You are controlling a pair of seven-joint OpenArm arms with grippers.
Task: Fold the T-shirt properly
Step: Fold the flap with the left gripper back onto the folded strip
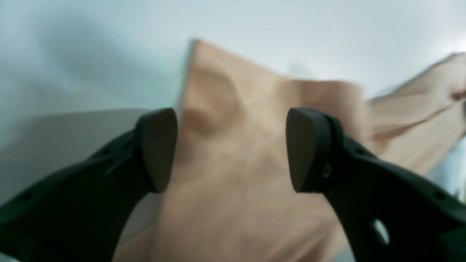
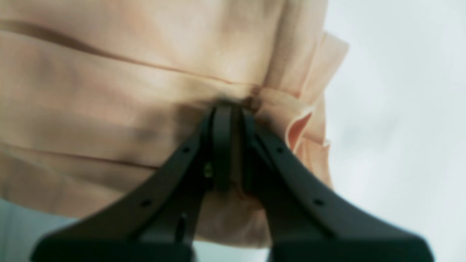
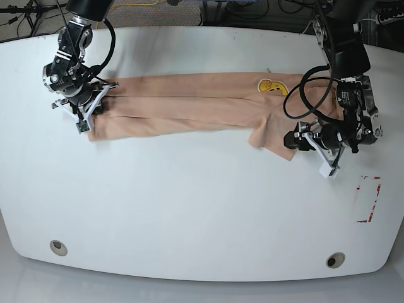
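Observation:
The peach T-shirt (image 3: 189, 107) lies folded into a long band across the white table (image 3: 189, 208), its yellow emblem (image 3: 271, 86) facing up near the right end. At the band's left end, my right gripper (image 3: 95, 106) is shut on a bunched edge of the T-shirt (image 2: 109, 91); the right wrist view shows the pinch (image 2: 229, 112) up close. My left gripper (image 3: 297, 140) stands open at the band's lower right corner. Seen from the left wrist, its fingertips (image 1: 233, 149) straddle the cloth (image 1: 233, 203) without closing on it.
A red-marked rectangle (image 3: 368, 199) sits on the table at the right, near the left arm. Two round holes (image 3: 58, 247) (image 3: 335, 260) lie along the front edge. Cables run behind the far edge of the table.

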